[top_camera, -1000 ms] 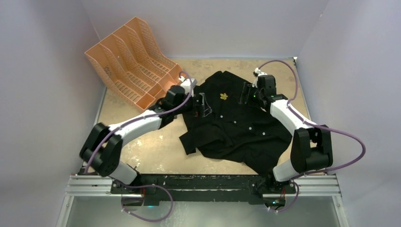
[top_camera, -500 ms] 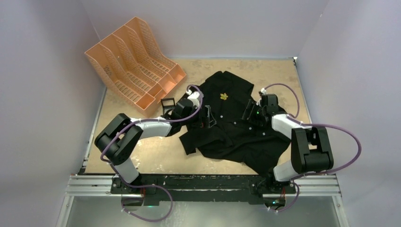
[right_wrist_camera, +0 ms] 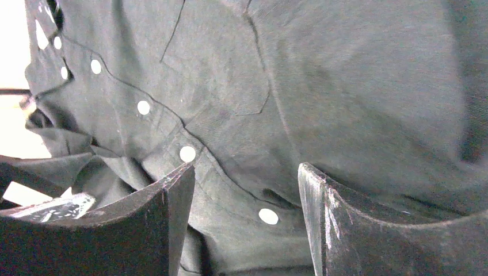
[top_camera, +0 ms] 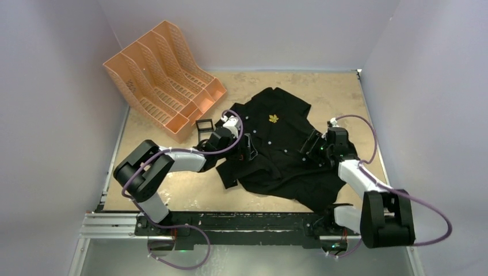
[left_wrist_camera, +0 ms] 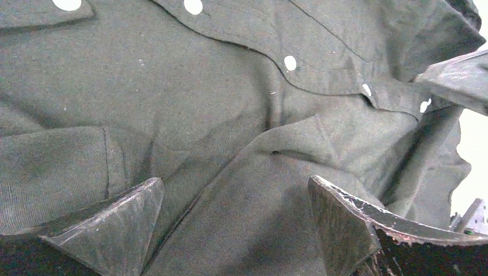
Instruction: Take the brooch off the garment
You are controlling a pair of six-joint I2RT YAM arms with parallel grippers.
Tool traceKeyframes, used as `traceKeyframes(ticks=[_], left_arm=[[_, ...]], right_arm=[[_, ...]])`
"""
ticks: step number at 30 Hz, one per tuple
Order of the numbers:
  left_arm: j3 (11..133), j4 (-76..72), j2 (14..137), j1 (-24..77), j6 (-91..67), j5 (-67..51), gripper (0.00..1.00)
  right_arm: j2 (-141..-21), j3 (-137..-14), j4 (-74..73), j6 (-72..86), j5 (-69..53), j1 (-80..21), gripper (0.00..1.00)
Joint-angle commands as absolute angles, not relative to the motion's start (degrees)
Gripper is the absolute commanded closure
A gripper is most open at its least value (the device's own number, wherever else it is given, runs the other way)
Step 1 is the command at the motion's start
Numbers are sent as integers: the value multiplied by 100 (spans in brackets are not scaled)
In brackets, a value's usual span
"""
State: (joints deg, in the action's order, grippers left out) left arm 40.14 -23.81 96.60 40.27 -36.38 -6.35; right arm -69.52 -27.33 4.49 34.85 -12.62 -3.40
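We see the black short-sleeved button-up shirt (top_camera: 282, 164) lying crumpled on the tan table (top_camera: 339, 98). Its collar end lies toward the far wall and its hem toward the near right, so its long axis runs diagonally. The tiny gold leaf-shaped brooch (top_camera: 273, 118) sits on the chest near the collar; it is too small for us to tell which way it points. The left gripper (left_wrist_camera: 236, 213) and right gripper (right_wrist_camera: 244, 184) both have their fingers spread apart over bare cloth, either side of the button line and apart from the brooch.
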Motion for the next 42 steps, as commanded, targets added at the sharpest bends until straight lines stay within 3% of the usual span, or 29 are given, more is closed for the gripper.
traceKeyframes(ticks=[1,5,8,16,20,24,33,42], left_arm=[[3806,-1923,9370,4002,-3427,-122,4],[4290,-1262,8995,4069,-2900,-28,6],[4820,-868,8851,4167,-2628,-75,6],[5637,-1277,9331,4564,-2609,-843,10],[5957,-1331,9863,4756,-2651,-1268,19],[5394,-1355,9643,4807,-2795,-1095,21],[4105,-1463,8854,4774,-3174,-90,23],[3793,-2887,9905,4202,-3798,-537,30]], right_arm=[[-6242,-2767,-138,3662,-848,-164,31],[-5695,-3385,-397,3120,-677,-170,31],[-5921,-3979,-321,2916,-1073,-178,30],[-7677,-4880,848,2891,-1853,-171,32],[-8714,-5421,1090,2874,-2209,-170,37],[-9383,-5719,1053,2738,-2308,-173,40],[-9674,-4902,1266,3034,-2167,-102,43],[-8868,-3390,1382,3378,-2431,461,43]])
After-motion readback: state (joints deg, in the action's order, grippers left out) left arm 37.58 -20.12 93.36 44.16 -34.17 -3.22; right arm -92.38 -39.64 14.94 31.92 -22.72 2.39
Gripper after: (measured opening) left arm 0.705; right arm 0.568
